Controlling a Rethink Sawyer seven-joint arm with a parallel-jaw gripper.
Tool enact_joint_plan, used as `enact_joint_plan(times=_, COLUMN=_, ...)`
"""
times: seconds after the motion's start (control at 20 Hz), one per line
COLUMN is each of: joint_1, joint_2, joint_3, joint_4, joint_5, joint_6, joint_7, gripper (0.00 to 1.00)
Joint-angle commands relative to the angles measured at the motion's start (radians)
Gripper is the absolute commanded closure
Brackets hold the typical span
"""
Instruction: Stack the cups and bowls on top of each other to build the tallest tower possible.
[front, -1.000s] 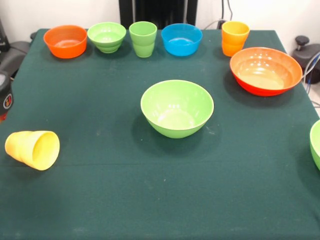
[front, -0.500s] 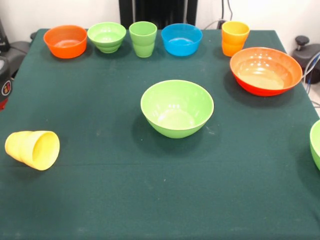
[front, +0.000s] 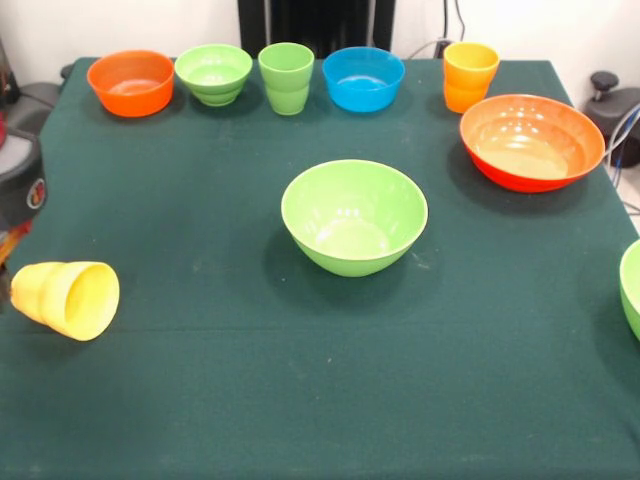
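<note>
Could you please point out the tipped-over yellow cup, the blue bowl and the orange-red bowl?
yellow cup (front: 68, 298), front view, on its inner wall just inside the rim.
blue bowl (front: 363, 78), front view, inside wall.
orange-red bowl (front: 531, 143), front view, inner floor.

Dark green tablecloth, yellow cup, blue bowl, orange-red large bowl, seemingly paler inside.

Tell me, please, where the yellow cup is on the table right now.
In the front view the yellow cup lies on its side near the table's left edge, its mouth facing the camera, well apart from the large green bowl at the centre.
</note>
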Motion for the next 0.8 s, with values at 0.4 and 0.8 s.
enact_joint_plan(times=0.4, joint_1=0.065, joint_2=0.051, joint_3=0.067, joint_4=-0.025, joint_5=0.02, joint_6=0.034, joint_7=0.214, gripper=1.0)
enact_joint_plan(times=0.8, joint_1=0.073, joint_2=0.046, joint_3=0.06, joint_4=-0.028, joint_5=0.019, joint_6=0.056, joint_7=0.211, gripper=1.0)
